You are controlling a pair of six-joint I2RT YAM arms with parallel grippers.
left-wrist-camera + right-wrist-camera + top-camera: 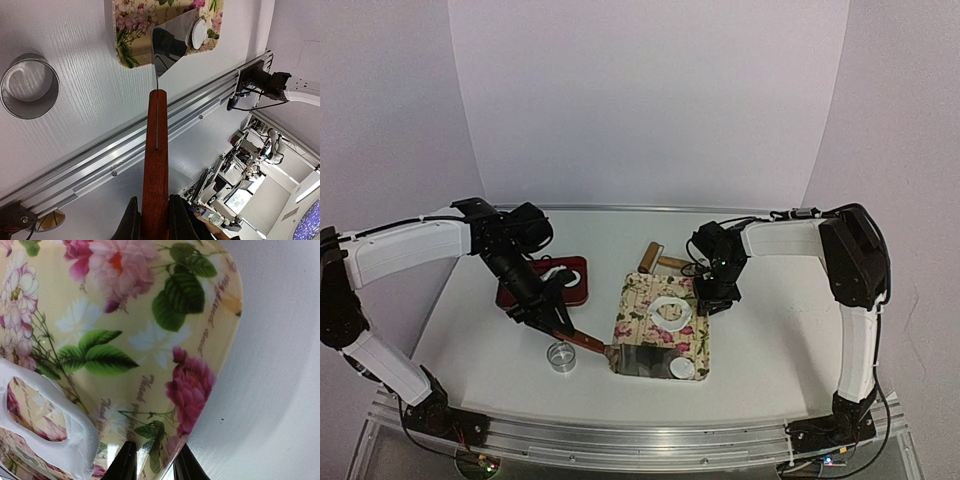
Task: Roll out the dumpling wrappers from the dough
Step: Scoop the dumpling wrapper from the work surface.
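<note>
The step in hand looks like lifting a cut wrapper off the mat. The left hand [155, 222] is clamped on the wooden handle of a scraper [156, 150], whose shiny blade [167, 45] lies flat on the near edge of the flowered mat [635, 295] with its tip just beside one round wrapper [199, 33]. The wrapper sits at the mat's near right corner. The dough [70, 415], a flat white sheet with a round hole cut in it, lies near the middle of the mat. The right hand [154, 462] is pressed together at the mat's far right edge, and the edge runs in between its fingers, so it seems to be pinning the mat in place. A metal ring cutter [22, 75] stands on the desk [770, 350] left of the mat, and a rolling pin [660, 262] lies behind the mat. Next, the blade probably has to slide low under the wrapper without creasing it, while the mat is kept from shifting
</note>
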